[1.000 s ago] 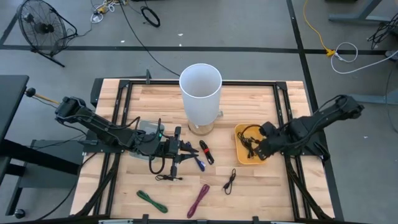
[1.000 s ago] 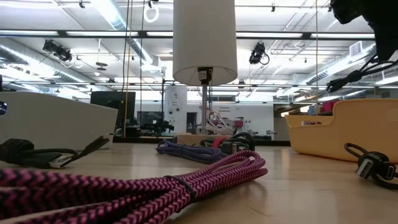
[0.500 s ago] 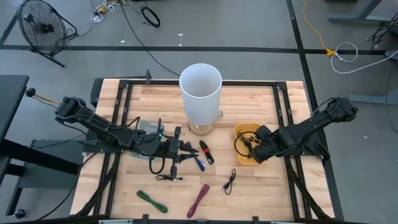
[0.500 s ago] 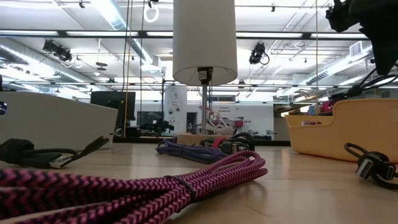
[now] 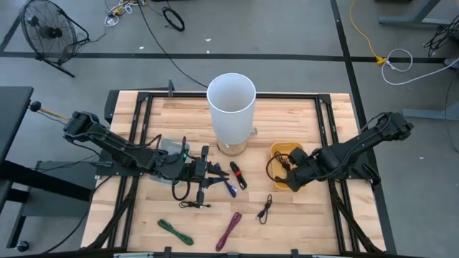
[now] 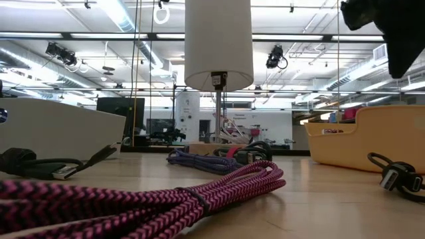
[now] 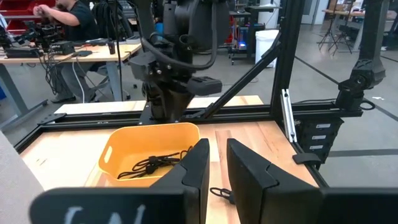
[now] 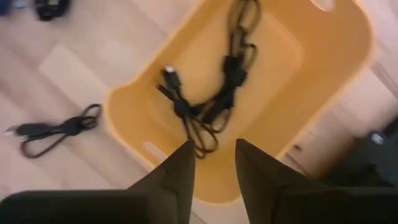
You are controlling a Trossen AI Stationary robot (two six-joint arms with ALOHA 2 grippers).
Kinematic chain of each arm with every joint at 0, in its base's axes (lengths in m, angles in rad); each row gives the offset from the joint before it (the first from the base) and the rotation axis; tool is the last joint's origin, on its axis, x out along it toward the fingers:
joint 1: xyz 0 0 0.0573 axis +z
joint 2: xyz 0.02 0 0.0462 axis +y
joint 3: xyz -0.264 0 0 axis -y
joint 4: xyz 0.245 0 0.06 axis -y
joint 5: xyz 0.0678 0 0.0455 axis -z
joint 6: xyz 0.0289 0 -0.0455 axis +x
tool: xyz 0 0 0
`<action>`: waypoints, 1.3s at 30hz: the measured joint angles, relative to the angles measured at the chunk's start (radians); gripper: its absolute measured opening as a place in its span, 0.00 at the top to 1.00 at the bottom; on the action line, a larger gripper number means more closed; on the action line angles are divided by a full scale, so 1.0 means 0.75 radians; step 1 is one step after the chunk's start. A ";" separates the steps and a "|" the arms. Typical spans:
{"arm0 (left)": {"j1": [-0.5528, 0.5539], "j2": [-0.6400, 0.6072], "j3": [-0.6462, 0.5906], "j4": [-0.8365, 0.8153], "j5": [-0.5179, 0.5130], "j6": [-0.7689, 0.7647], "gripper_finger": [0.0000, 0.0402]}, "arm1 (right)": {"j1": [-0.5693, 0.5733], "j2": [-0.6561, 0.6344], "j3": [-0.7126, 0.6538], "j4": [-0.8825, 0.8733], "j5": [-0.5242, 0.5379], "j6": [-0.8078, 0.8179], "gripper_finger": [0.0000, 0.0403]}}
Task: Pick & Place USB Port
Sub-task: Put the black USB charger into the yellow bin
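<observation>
Several bundled USB cables lie on the wooden table: a black one [image 5: 265,208] [image 8: 56,129], a pink one [image 5: 229,229] [image 6: 166,199], a green one [image 5: 176,231], a red-and-black one [image 5: 238,174] and a blue one [image 5: 228,188]. More black cables [image 8: 217,93] [image 7: 152,165] rest on the floor of the yellow bin [image 5: 285,152] [image 8: 124,118]. My right gripper [image 5: 290,175] [image 8: 214,165] hovers open above the bin's right part, holding nothing. My left gripper [image 5: 215,177] [image 7: 217,177] waits open near the table's middle, beside the red-and-black cable.
A tall white cylinder on a stand [image 5: 231,107] [image 6: 218,43] stands behind the cables at the table's middle. Another black cable [image 5: 188,197] [image 6: 40,166] lies by my left gripper. A black frame borders the table. A person [image 7: 68,18] sits at a bench far off.
My right gripper has lowered slightly and shifted toward the table's left edge, staying over the yellow bin. The cables on the table and my left arm have kept still.
</observation>
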 joint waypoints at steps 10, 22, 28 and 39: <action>0.000 0.000 0.000 0.000 0.000 0.001 0.85 | 0.026 0.001 0.000 0.493 -0.168 -0.191 0.70; 0.000 0.000 0.000 -0.001 0.000 0.001 0.85 | 0.171 0.261 0.000 1.053 -0.013 -0.346 0.71; 0.000 0.000 0.000 -0.001 0.000 0.000 0.85 | 0.021 0.431 -0.002 1.180 -0.135 -0.436 0.71; 0.000 0.000 0.000 -0.006 -0.004 0.000 0.85 | -0.261 0.515 -0.001 1.178 -0.232 -0.644 0.70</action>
